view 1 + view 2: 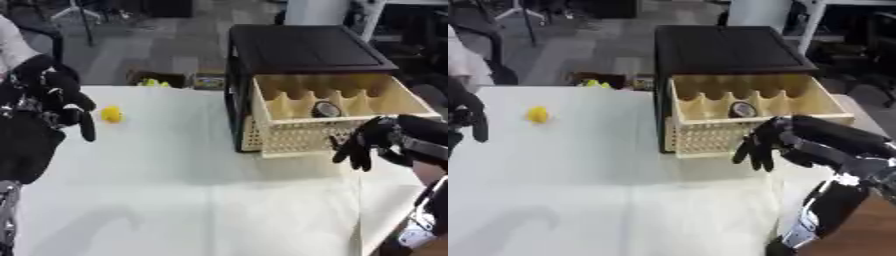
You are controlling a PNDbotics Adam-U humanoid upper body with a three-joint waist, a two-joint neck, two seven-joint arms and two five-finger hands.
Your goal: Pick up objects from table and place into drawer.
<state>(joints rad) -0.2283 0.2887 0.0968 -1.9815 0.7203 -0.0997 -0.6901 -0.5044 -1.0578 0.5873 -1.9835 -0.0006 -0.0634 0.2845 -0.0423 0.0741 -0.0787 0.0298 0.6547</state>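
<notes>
we find the small yellow object (pixel 111 114) on the table (pixel 192 200) just beyond the left hand (pixel 52 95) – fingers relaxed, holding nothing. right hand (pixel 767 145) is moving before the open drawer (pixel 710 137). we judge it light, possibly rolling – pinch its sides.

- One black cabinet (pixel 306 47), just right of centre on the table.
- One cream lattice drawer (pixel 328 117), pulled open toward the near side.
- One round dark object (pixel 326 109) lying in the drawer.
- One small yellow object (pixel 111 114) on the white table (pixel 192 200), far left.
- Two black robot hands: left hand (pixel 52 95) at the left edge, right hand (pixel 767 145) near the drawer front.
</notes>
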